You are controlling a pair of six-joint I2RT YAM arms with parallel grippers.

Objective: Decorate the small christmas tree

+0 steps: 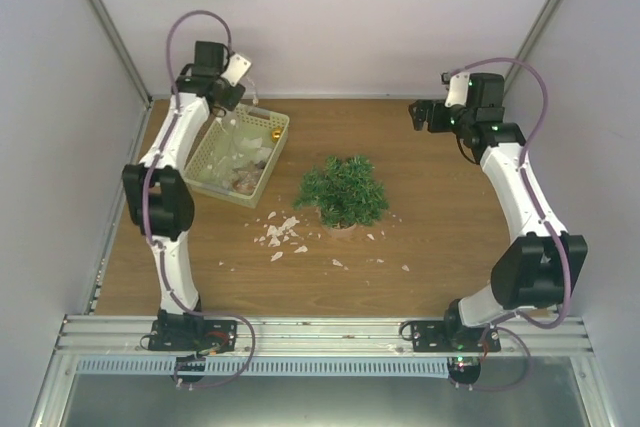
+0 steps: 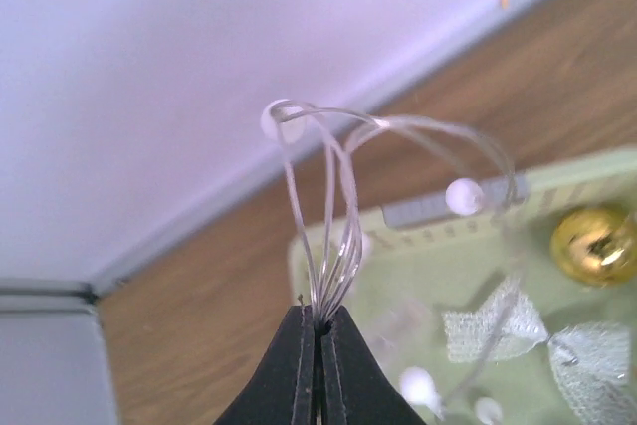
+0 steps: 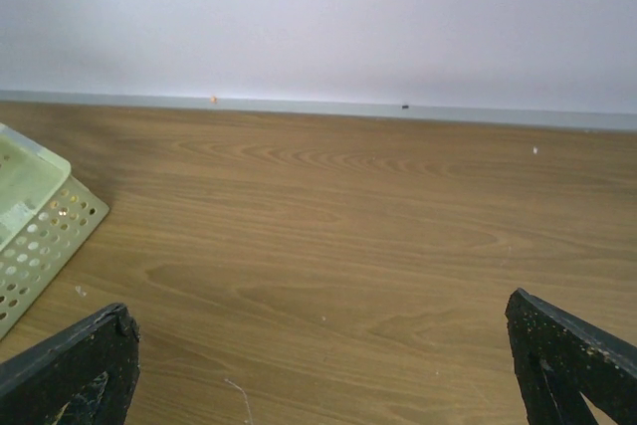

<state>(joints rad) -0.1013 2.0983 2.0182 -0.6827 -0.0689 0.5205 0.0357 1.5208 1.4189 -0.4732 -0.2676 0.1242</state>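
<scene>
1. The left pincer (image 2: 320, 323) is shut tight on a bunch of thin clear wire loops (image 2: 328, 206) strung with white beads (image 2: 463, 196). The loops are pinched only at the very fingertips and held up over the pale basket (image 1: 273, 160) at the far left corner of the desk (image 1: 440, 207).
2. The right pincer (image 3: 317, 316) is spread as wide as it goes and has hold of nothing. It hovers over the far right part of the desk.
3. The small christmas tree (image 1: 343, 190) stands near the middle of the desk, well apart from both pincers. No ornament can be made out on it.
4. A slip is likely, since several slick strands are caught in one narrow pinch and one or all could be pulled free on the way to the tree.
5. The rest of the string trails down into the basket among the mesh bows (image 2: 498, 320), beside a gold bauble (image 2: 595, 244). If it is snagged there, those pieces could be dragged out – or the basket itself shifted.
6. The tree could be toppled if the wire is hauled across its branches (its pot looks small for its spread).
7. White scraps (image 1: 280, 235) lie on the desk just left of the tree, and a low-hanging loop could be caught on them.
</scene>
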